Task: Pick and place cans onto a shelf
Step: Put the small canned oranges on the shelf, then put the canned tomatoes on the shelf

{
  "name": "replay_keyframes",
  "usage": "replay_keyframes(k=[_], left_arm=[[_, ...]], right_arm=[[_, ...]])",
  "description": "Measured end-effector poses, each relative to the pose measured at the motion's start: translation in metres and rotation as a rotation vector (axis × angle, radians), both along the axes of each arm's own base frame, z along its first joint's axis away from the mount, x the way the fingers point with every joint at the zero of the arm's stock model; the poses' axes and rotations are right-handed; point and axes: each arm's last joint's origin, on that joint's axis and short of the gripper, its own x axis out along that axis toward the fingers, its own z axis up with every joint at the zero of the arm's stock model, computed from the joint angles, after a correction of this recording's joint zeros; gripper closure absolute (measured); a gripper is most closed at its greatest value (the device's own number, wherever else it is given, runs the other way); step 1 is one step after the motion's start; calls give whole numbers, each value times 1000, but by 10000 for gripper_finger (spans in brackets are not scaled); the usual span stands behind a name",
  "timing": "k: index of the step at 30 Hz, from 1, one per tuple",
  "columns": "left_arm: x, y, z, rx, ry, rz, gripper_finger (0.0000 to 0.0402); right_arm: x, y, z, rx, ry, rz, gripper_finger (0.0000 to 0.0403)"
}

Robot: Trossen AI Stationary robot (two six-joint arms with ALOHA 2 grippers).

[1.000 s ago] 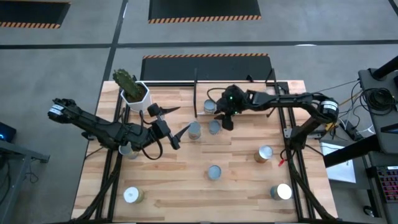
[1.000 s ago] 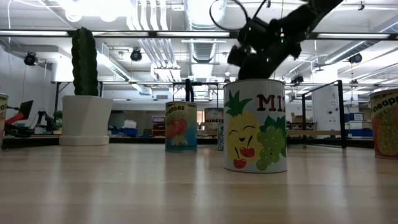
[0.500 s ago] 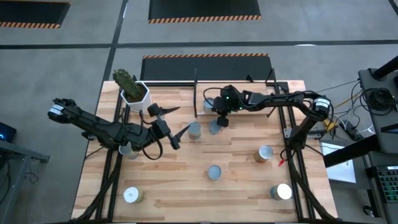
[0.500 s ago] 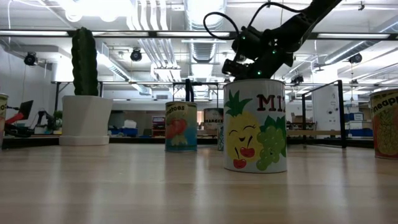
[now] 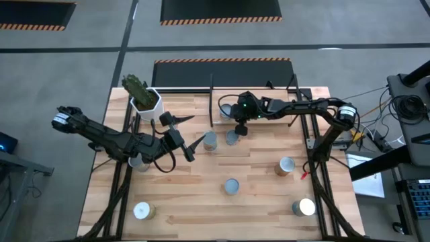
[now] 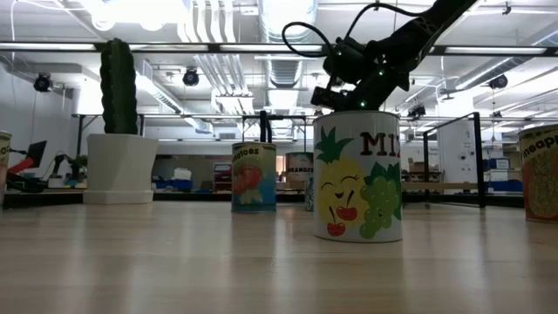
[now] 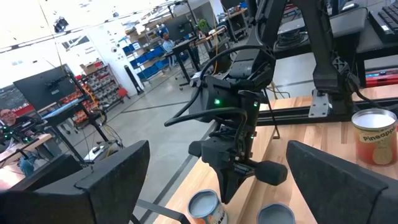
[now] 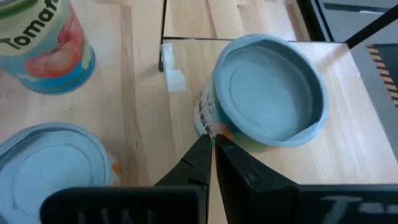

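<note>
A blue-grey-topped can (image 8: 270,93) (image 5: 226,114) stands upright at the left corner of the light-wood shelf (image 8: 345,137) (image 5: 262,94). My right gripper (image 8: 211,142) (image 5: 238,128) is shut, slanting down, with its tips at that can's side. A tomato can (image 5: 210,140) and another can (image 5: 232,137) stand on the table beside it. My left gripper (image 5: 190,131) (image 7: 217,180) hangs open and level, left of these cans, touching nothing. Other cans (image 5: 232,186) (image 5: 287,166) stand nearer the front. My right gripper's shut fingertips (image 8: 205,146) stand against the side wall (image 8: 204,121) of the can on the shelf, just below its rim, slanting down from the table's right. I cannot tell whether they touch it. The can stands upright on its base.
A white pot with a cactus (image 5: 142,96) stands at the far left. More cans stand at the front left (image 5: 142,211), the front right (image 5: 306,207) and under the left arm (image 5: 138,161). Black shelf posts (image 5: 211,101) rise near the right gripper.
My right gripper has gone a little toward the table's far edge and down, toward the can on the shelf, and has tipped and rolled on the way. The cans stand where they were.
</note>
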Motion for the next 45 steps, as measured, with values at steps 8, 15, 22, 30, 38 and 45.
replay_keyframes(k=[8, 15, 22, 30, 38, 45], left_arm=[[0, 0, -1, 2, 6, 0, 42], [0, 0, -1, -2, 8, 0, 42], [0, 0, -1, -9, 6, 1, 42], [0, -1, -2, -15, 3, -1, 42], [-6, -6, 2, 18, 14, -9, 42], [-15, -10, 3, 41, 40, 38, 42]], right_arm=[[-7, 17, 16, 90, -10, 8, 390], [-10, 54, 45, 126, -93, 75, 390], [-8, 100, 56, 172, -127, 172, 390], [11, 130, 47, 155, -204, 202, 390], [31, 129, 36, 156, -227, 143, 390], [53, 127, 31, 156, -224, 125, 346]])
